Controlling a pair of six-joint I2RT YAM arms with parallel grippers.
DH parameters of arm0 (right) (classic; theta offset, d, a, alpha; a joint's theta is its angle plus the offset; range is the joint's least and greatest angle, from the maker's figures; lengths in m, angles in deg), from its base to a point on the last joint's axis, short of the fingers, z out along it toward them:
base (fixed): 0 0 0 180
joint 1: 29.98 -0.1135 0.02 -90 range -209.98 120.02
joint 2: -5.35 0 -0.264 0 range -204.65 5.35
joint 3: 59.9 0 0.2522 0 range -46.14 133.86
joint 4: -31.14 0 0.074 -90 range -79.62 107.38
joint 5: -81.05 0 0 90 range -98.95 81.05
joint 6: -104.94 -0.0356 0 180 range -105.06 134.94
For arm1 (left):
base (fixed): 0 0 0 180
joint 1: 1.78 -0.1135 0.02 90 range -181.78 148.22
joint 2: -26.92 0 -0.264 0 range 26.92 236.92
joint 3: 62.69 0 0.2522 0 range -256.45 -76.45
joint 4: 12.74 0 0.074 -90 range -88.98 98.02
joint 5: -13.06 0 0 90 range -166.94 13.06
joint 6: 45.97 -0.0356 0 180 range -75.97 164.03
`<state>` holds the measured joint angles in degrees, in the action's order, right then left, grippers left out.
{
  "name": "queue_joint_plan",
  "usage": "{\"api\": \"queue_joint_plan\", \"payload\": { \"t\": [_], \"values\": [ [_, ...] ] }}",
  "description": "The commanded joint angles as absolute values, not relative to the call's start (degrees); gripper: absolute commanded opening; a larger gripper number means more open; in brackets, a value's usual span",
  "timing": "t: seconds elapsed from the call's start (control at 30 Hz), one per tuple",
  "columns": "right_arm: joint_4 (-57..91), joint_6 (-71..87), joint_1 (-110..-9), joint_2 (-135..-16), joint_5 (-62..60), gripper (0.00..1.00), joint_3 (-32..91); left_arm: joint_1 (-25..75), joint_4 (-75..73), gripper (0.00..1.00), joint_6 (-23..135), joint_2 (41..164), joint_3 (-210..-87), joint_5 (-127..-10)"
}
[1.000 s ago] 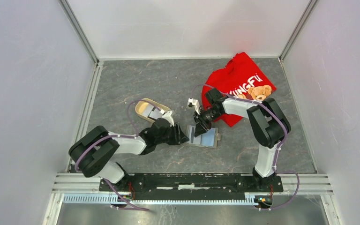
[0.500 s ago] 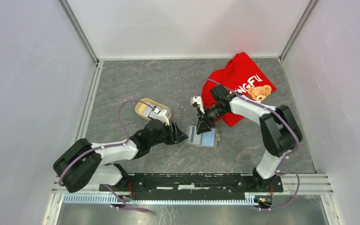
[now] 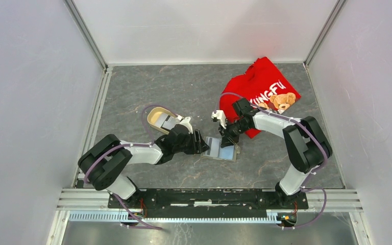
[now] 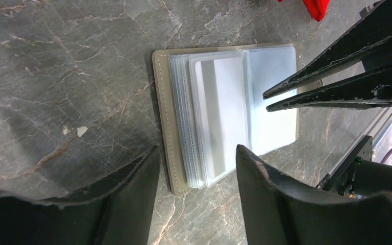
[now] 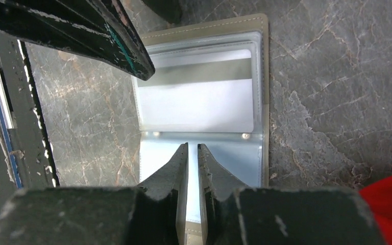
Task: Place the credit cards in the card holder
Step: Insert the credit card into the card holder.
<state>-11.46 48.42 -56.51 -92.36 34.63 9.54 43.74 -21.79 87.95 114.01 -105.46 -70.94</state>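
The card holder (image 3: pixel 222 149) lies open on the grey table between both grippers. In the right wrist view (image 5: pixel 258 76) a pale credit card (image 5: pixel 199 104) with a dark stripe sits inside a clear pocket; it also shows in the left wrist view (image 4: pixel 219 112). My left gripper (image 4: pixel 196 168) is open and empty, its jaws straddling the holder's (image 4: pixel 166 127) near corner. My right gripper (image 5: pixel 193 149) is shut with a hair-thin gap, tips on the holder's other clear page. More cards (image 3: pixel 169 122) lie in the beige tray (image 3: pixel 155 113).
A red shirt (image 3: pixel 263 92) with a bear print lies crumpled at the back right, just behind the right arm. The beige oval tray is left of the holder, behind the left arm. The cell's walls ring the table.
The left gripper has stayed at the holder's left edge. The right gripper has shifted right to the holder's right page.
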Motion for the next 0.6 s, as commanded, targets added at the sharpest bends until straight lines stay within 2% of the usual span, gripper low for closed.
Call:
{"api": "queue_joint_plan", "payload": {
  "t": [0.0,0.17,0.37,0.47,0.57],
  "values": [
    [-7.03,44.47,-56.78,-94.28,33.91,0.17,9.7,44.34,-21.38,0.59,86.86,117.16,-107.03,-71.45],
    [-5.64,42.63,-56.72,-96.61,33.53,0.17,9.9,46.1,-23.75,0.52,88.97,119.4,-106.72,-70.95],
    [-7.24,44.54,-56.53,-96.71,33.37,0.19,10.65,49.68,-26.33,0.49,91.39,121.3,-106.72,-70.84],
    [-11.45,49.5,-55.2,-94.83,34.36,0.21,11.69,49.99,-25.79,0.49,91.74,119.61,-105.73,-72.6],
    [-14.77,54.69,-53.1,-90.11,35.69,0.23,11.63,49.92,-20.33,0.54,89.5,113.27,-105.63,-77.59]
  ]
}}
